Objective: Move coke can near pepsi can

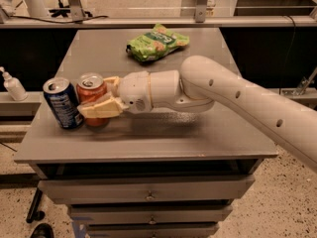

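Note:
The coke can (91,94) is red with a silver top and stands upright near the table's front left. The pepsi can (62,103) is dark blue and stands upright just left of it, the two nearly touching. My gripper (99,97) reaches in from the right and is opening around the coke can, one tan finger (101,109) across its front and the other behind it. The white arm (237,98) runs off to the right.
A green snack bag (156,42) lies at the back middle of the grey table (163,133). Drawers sit under the table front. A white pump bottle (12,85) stands on a ledge to the left, beyond the table edge.

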`<state>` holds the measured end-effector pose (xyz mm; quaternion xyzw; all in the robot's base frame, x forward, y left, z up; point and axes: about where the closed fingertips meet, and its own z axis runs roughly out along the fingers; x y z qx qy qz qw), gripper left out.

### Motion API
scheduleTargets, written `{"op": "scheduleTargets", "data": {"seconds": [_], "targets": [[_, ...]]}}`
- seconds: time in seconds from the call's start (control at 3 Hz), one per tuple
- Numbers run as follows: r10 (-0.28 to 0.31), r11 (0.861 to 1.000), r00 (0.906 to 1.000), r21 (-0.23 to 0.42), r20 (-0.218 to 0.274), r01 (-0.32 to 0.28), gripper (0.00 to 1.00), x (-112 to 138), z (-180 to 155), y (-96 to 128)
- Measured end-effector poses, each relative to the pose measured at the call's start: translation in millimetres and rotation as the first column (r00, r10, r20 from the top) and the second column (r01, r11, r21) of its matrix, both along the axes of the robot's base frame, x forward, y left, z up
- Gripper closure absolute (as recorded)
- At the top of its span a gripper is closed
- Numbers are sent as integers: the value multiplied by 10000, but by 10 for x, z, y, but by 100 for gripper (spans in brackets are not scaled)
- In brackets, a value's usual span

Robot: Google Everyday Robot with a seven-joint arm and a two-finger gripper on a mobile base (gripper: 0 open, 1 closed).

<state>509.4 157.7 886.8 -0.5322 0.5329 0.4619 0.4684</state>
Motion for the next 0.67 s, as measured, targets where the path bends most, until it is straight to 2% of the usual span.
{"op": "scheduleTargets", "data": {"seconds": [0.67], "targets": [[593, 9975, 9961, -424, 661, -566, 36, -75, -72, 53]]}}
